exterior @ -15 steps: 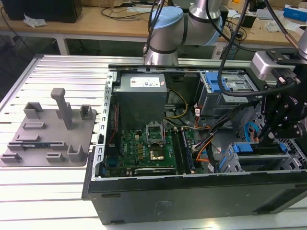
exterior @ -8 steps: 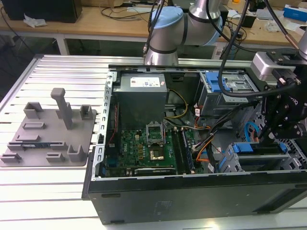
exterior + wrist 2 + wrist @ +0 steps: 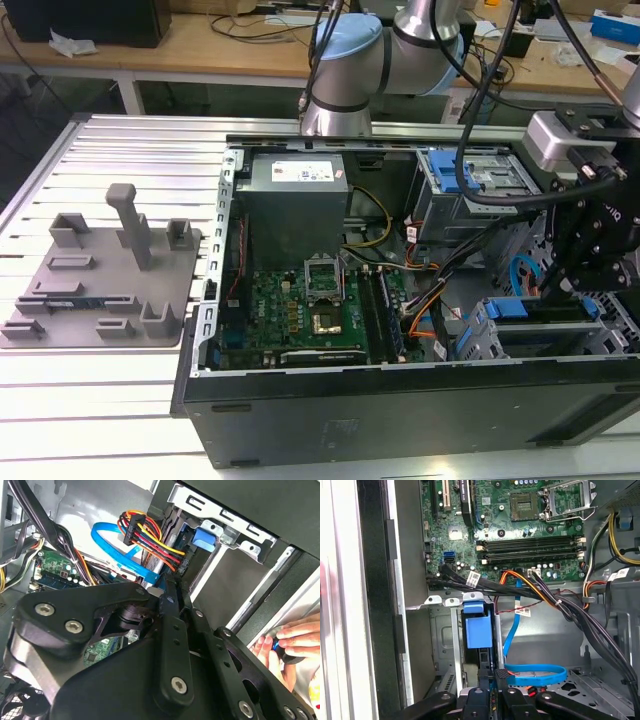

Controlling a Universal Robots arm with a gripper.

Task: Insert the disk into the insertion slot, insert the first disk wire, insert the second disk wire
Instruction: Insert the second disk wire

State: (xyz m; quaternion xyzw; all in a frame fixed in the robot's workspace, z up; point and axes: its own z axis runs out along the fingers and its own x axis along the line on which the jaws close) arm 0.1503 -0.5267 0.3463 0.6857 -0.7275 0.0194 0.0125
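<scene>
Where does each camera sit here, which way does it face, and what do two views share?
Exterior view: off the arm, above the open computer case; arm and gripper show.
First wrist view: on the arm, facing the motherboard; gripper linkage shows.
Second wrist view: on the arm, facing the drive cage; a person's hand shows.
Both wrist views share the light-blue cable.
</scene>
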